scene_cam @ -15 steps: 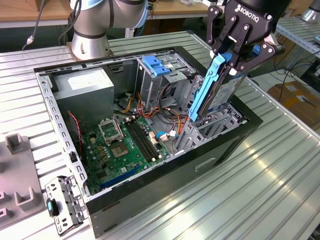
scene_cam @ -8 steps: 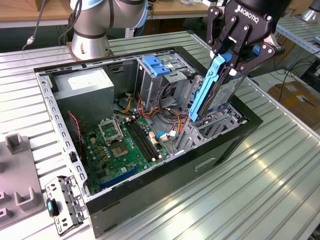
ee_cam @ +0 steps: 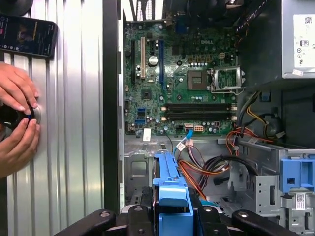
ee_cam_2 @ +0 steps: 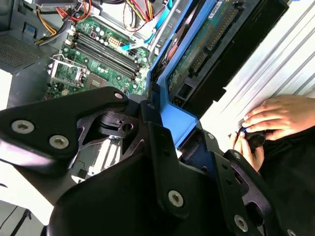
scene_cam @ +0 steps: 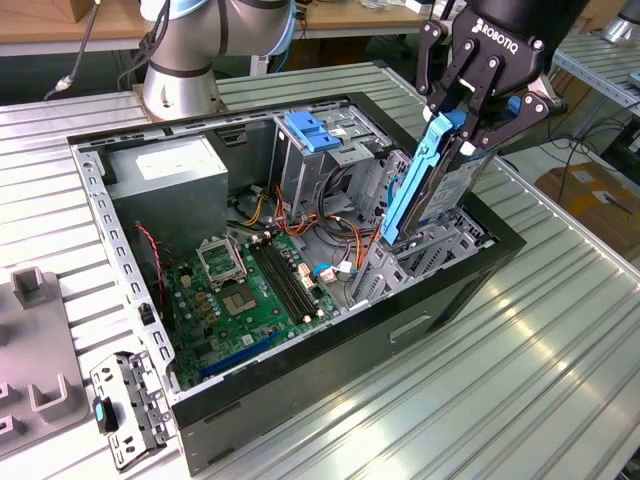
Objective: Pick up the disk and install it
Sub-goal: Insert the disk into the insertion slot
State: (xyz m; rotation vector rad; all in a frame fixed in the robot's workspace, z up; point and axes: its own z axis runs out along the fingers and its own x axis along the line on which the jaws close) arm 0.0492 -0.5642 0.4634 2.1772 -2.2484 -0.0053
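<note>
My black gripper (scene_cam: 458,122) is clamped on the silver-metal, blue-railed disk (scene_cam: 412,195), tilted, its lower end entering the grey drive bay (scene_cam: 385,268); seemingly not seated yet.

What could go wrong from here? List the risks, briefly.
1. The pincer holds the disk tilted at the grey drive cage. Its blue rails could catch on the cage's edge and jam.
2. Loose orange and red cables lie beside the cage and might get pinched.
3. A person's hands rest on the table right beside the case, perhaps too close to the arm's work.
</note>
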